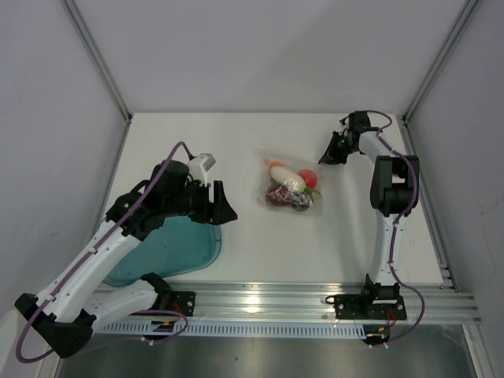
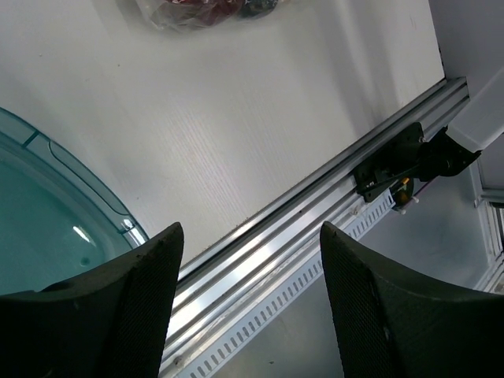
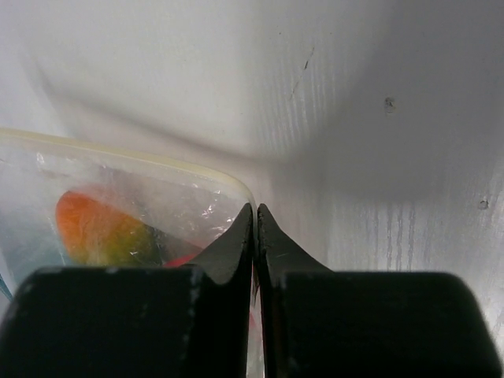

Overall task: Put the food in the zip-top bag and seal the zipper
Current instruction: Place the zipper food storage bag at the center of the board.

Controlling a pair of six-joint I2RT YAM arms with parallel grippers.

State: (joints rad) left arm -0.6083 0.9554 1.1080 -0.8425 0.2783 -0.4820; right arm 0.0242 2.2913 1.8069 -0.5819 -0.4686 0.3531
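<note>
The clear zip-top bag (image 1: pixel 289 187) lies at the table's middle with the food inside: a red fruit (image 1: pixel 311 179), a white oblong piece (image 1: pixel 293 183) and a dark maroon piece (image 1: pixel 276 196). My right gripper (image 1: pixel 326 154) is at the bag's far right corner. In the right wrist view its gripper (image 3: pixel 255 209) is shut, with the bag's thin edge pinched between the jaws beside the zipper strip (image 3: pixel 118 150). An orange and green bit (image 3: pixel 98 228) shows through the plastic. My left gripper (image 1: pixel 225 209) is open and empty, left of the bag; it also shows in the left wrist view (image 2: pixel 250 236).
A teal translucent tray (image 1: pixel 169 248) lies under the left arm at the near left; its rim shows in the left wrist view (image 2: pixel 87 185). An aluminium rail (image 1: pixel 260 298) runs along the near edge. Walls close in the table's sides and back.
</note>
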